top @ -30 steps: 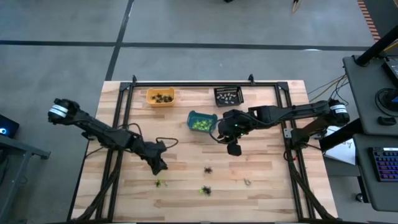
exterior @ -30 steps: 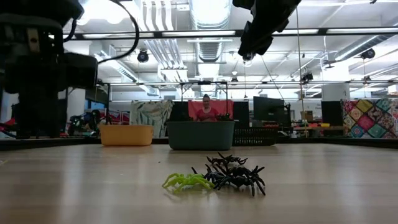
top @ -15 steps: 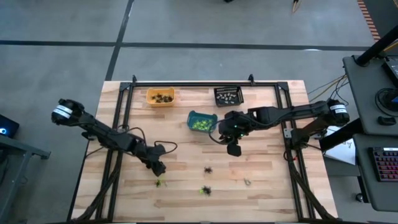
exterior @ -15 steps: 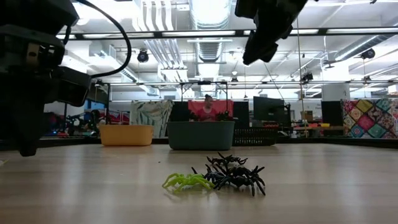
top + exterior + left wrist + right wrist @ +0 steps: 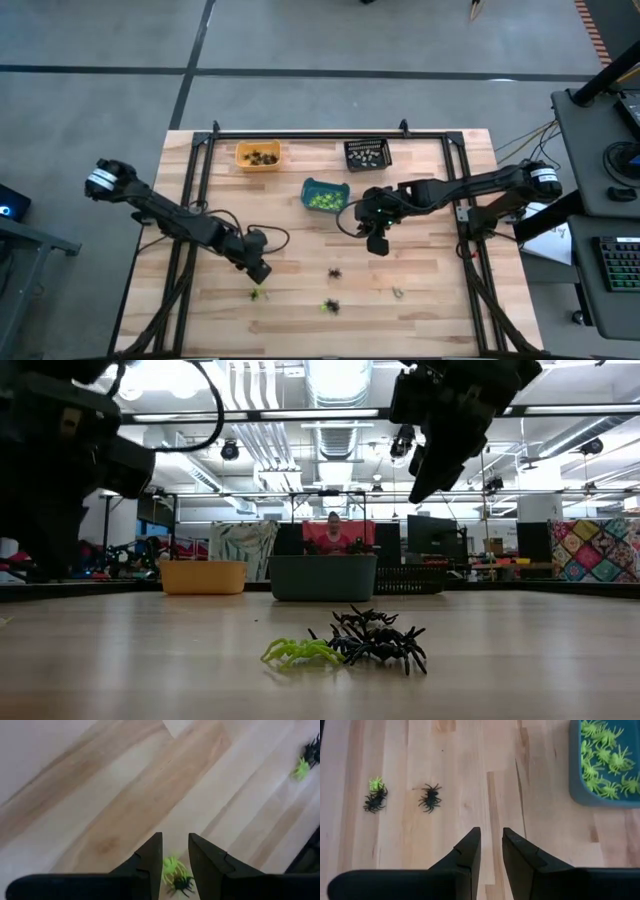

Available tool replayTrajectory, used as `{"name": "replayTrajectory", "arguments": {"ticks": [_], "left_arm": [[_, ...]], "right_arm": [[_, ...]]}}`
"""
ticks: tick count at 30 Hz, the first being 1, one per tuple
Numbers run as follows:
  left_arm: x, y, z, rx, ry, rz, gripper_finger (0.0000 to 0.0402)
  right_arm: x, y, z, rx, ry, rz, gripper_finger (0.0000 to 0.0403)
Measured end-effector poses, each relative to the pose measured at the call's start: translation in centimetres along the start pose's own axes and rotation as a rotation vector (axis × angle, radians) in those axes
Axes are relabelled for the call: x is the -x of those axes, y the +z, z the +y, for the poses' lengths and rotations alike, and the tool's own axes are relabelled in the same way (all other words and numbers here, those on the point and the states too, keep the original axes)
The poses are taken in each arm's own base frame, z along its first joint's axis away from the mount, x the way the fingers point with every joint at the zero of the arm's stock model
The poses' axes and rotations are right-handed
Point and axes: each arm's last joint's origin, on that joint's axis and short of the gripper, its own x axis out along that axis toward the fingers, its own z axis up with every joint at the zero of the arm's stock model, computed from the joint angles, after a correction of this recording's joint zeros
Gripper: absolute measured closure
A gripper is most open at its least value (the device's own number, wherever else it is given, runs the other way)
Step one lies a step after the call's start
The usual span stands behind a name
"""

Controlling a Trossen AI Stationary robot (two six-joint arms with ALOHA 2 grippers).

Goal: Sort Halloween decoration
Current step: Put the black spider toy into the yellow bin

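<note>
Fingers narrowly parted, empty: left gripper [image 5: 175,852] poised over green spider [image 5: 172,866] and black spider [image 5: 182,883] touching on bench [image 5: 430,300]; right gripper [image 5: 490,845] beside teal bin [image 5: 576,795]. Risk: grabbing both colours together, spoiling sort.

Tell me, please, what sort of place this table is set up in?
Most likely a robotics lab or open workshop. The low view shows exposed ceiling ducts with strip lights, and desks with monitors behind the table. From above, a workstation with a keyboard stands beside the wooden table.
</note>
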Motion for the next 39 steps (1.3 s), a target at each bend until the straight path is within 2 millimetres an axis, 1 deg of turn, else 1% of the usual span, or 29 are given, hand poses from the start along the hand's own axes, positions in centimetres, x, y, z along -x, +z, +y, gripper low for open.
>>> {"name": "replayTrajectory", "arguments": {"ticks": [7, 15, 21, 26, 33, 39], "left_arm": [[0.1, -1.3, -3.1, -0.034, 0.068, 0.052, 0.0325], [-1.2, -3.6, -5.9, -0.118, 0.275, 0.122, 0.0325], [-2.1, -5.7, -7.3, -0.237, 0.329, 0.138, 0.0324], [-2.2, -7.9, -7.4, -0.355, 0.335, 0.09, 0.0306], [-1.6, -10.4, -7.3, -0.526, 0.329, -0.068, 0.0269], [-2.6, -11.8, -6.6, -0.61, 0.368, -0.123, 0.0262]], "right_arm": [[-0.4, -0.6, 0.3, 0.004, 0.006, 0.022, 0.0335], [-0.5, -0.2, 0.8, 0.035, 0.021, -0.023, 0.0335], [-0.5, -0.2, 0.8, 0.032, 0.022, -0.025, 0.0335], [-0.5, -0.2, 0.8, 0.032, 0.022, -0.027, 0.0335], [-0.4, 0.1, 0.8, 0.037, 0.028, -0.061, 0.0335], [-0.4, 0.3, 0.9, 0.039, 0.031, -0.081, 0.0335]]}}
